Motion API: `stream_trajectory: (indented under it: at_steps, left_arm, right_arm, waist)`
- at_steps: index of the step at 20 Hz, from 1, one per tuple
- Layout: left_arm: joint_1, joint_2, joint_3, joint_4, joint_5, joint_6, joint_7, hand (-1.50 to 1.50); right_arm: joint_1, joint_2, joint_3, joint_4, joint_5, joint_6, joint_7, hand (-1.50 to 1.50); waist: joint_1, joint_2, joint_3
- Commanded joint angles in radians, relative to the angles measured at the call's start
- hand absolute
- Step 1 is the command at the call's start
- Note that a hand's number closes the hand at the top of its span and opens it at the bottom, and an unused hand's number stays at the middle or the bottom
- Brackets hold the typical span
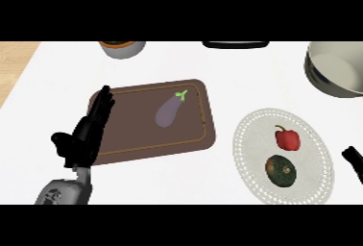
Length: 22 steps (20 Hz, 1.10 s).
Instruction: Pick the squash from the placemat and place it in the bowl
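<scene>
The squash [280,170] lay on the near half of the round white placemat [248,144], just beside a red pepper [286,138]. Dark green, round and squat, it looked hard, fairly heavy and smooth-skinned, and was probably best taken across its widest part. The grey bowl [333,81] stood well apart at the far right of the desk [212,72], with nothing showing inside the part in view. The right hand [352,161] barely showed beside the placemat, so whether it was open could not be told. The left hand [83,137] rested open, fingers straight, at the edge of the cutting board [142,137], which carried an eggplant [169,111].

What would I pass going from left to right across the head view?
In order: left hand → eggplant → squash → right hand.
</scene>
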Motion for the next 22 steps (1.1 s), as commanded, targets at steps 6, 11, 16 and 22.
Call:
stream_trajectory:
  at_steps: [6, 11, 16, 22]
  left_arm:
    - [0.008, -0.009, 0.0, -0.004, -0.005, -0.013, -0.007, 0.0]
    - [-0.005, -0.008, -0.001, -0.067, -0.013, -0.007, 0.068, 0.0]
    - [-0.053, -0.017, 0.048, 0.05, 0.0, -0.032, -0.005, 0.0]
    - [-0.041, -0.045, 0.027, -0.017, -0.033, -0.026, 0.053, 0.0]
  right_arm:
    - [-0.017, -0.158, -0.046, -0.076, 0.016, 0.109, 0.402, -1.5]
    - [-0.061, -0.128, 0.032, -0.026, 0.086, 0.156, 0.505, -1.5]
    - [-0.241, -0.081, 0.064, 0.079, 0.144, 0.23, 0.612, -1.5]
    - [-0.134, -0.002, -0.017, 0.114, 0.163, 0.333, 0.446, -1.5]
  waist:
    - [0.014, 0.002, 0.0]
    - [0.014, 0.001, 0.002]
    - [0.015, 0.004, 0.001]
    - [0.009, 0.001, 0.002]
